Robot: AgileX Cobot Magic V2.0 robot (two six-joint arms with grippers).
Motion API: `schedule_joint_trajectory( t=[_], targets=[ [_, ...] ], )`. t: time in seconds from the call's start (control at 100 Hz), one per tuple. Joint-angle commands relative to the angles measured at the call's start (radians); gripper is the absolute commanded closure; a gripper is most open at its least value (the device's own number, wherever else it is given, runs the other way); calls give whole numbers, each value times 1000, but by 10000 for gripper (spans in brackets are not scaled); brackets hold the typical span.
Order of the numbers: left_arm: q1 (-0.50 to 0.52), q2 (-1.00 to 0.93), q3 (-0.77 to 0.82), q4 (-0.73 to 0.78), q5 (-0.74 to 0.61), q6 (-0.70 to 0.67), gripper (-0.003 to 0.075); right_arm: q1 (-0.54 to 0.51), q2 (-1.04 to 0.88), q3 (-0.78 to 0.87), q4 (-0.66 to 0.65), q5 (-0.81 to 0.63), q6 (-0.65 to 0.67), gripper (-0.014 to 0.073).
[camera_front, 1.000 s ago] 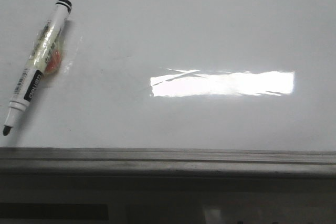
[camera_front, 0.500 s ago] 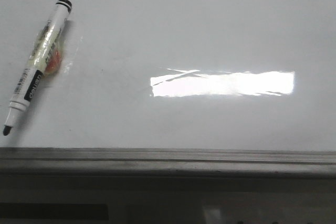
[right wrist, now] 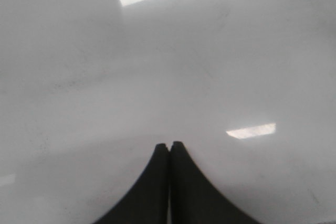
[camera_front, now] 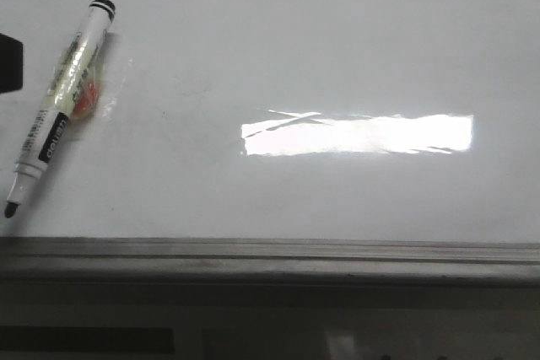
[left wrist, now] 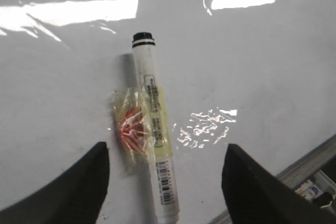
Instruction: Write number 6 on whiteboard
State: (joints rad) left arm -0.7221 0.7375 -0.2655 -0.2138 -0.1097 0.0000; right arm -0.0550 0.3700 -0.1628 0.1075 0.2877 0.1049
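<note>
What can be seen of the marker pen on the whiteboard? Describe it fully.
The marker pen has a white barrel with a black end cap and printed label; its dark writing tip is bare. Crinkled clear tape wraps its middle, with an orange patch beneath. It lies flat and slanted on the glossy whiteboard, between the open fingers of the left hand, which do not touch it.

A marker pen (camera_front: pixel 56 107) lies flat on its side ahead of me and to my left, uncapped. Its body is white with a black band at the far end and a dark writing tip at the near end, so it slants away from me toward the right. A crumpled piece of clear tape (left wrist: pixel 137 129) with an orange-red patch is wrapped around the pen's middle.
</note>
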Motion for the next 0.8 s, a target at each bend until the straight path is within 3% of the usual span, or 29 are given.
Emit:
schedule_joint_trajectory(
  t=[0.0,0.51,0.67,0.79],
  targets=[
    [-9,45,-33,-15,-94,-10,300,2,14,-37,1,-79,0,657],
    [-9,219,-41,47,-149,0,322,2,14,-37,7,-81,0,657],
    [-10,262,-41,31,-142,-35,401,16,14,-37,9,-81,0,657],
    [-10,267,-41,31,-109,-29,548,49,14,-37,9,-82,0,657]
  ],
)
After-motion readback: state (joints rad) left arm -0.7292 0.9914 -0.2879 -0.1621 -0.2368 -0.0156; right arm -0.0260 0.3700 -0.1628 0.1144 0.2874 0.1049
